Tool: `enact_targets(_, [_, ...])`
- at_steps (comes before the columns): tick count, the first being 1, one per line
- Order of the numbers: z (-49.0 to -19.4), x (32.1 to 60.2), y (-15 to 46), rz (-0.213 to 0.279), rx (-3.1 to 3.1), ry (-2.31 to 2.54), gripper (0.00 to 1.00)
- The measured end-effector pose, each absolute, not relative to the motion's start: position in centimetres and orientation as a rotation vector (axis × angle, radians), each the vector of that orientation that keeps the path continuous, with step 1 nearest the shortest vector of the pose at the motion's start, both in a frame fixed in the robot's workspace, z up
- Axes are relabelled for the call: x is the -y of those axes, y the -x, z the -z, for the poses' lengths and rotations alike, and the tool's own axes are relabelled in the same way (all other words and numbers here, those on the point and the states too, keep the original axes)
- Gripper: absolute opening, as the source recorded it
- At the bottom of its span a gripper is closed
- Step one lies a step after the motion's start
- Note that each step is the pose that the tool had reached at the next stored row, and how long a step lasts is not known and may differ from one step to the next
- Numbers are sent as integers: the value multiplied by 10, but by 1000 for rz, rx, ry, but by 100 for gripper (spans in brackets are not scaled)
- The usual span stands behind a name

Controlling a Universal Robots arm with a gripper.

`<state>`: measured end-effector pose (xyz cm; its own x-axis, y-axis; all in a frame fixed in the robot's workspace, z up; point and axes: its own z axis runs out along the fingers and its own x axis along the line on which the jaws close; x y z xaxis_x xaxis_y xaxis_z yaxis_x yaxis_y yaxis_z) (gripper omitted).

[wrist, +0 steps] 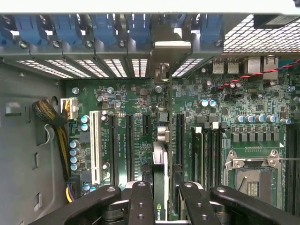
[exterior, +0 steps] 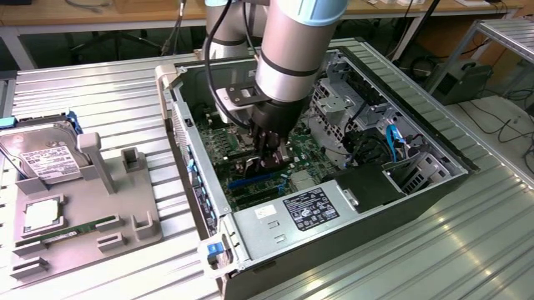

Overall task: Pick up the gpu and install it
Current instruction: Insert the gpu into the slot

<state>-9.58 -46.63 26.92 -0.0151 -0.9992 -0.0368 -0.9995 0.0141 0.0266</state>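
Observation:
The gpu (wrist: 160, 164) is a thin dark card seen edge-on in the wrist view, standing upright over the green motherboard (wrist: 211, 93). Its silvery bracket (wrist: 172, 44) reaches up to the rear slot openings of the case. My gripper (wrist: 160, 206) is shut on the card, with a black finger (wrist: 140, 201) on either side of it. The card hangs beside a long black expansion slot (wrist: 179, 136); whether it sits in a slot I cannot tell. In the exterior view my gripper (exterior: 271, 164) is deep inside the open computer case (exterior: 434, 144) with the dark gpu (exterior: 252, 165) below it.
A grey holder (exterior: 125, 219) outside the case, on the exterior view's left, carries a silver hard drive (exterior: 42, 153), a processor (exterior: 42, 215) and a green memory stick (exterior: 71, 230). Inside the case are the power supply (exterior: 304, 209), drive cages (exterior: 342, 100), the processor socket (wrist: 248, 173) and yellow-black cables (wrist: 56, 126).

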Motion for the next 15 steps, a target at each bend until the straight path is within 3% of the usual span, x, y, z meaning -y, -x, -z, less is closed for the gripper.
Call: enact_targets(15, [-263,465,96,-81,-2203,2219,26])
